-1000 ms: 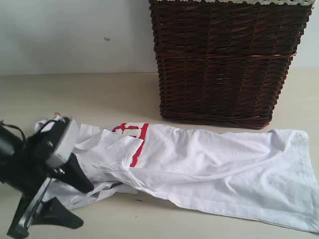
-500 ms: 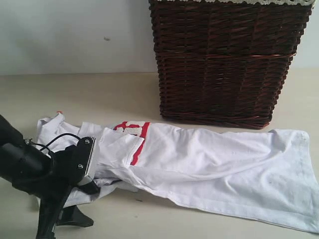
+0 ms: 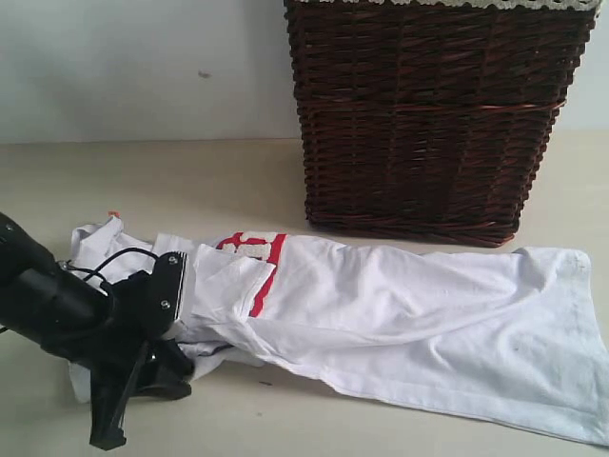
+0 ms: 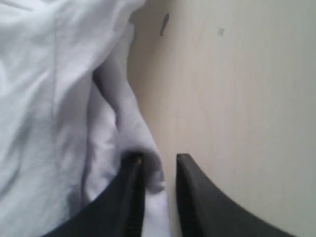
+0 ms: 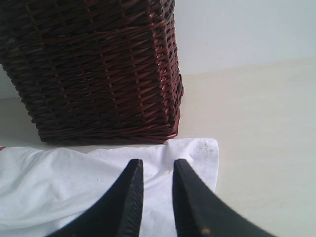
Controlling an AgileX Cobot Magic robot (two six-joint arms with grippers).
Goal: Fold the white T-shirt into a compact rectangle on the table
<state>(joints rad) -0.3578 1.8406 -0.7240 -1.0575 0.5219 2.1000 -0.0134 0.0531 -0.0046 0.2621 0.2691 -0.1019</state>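
Here I have the left gripper [image 4: 159, 173] nearly shut on a bunched fold of the shirt [image 3: 400, 305], ready to drag it flat, while the right gripper [image 5: 157, 170] hovers narrowly parted and empty on the near side of the shirt.

Left arm [image 3: 57, 305]: matte black, bulky; thin black cable looped on top; grey plate with small screws at wrist. Both pincers, left pincer [image 4: 159, 170] and right pincer [image 5: 157, 173]: black, tapered, curved fingers.

Soft matt cloth white T-shirt [image 3: 400, 305], smooth matt table [image 3: 190, 181], rough glossy wicker basket [image 3: 428, 114].
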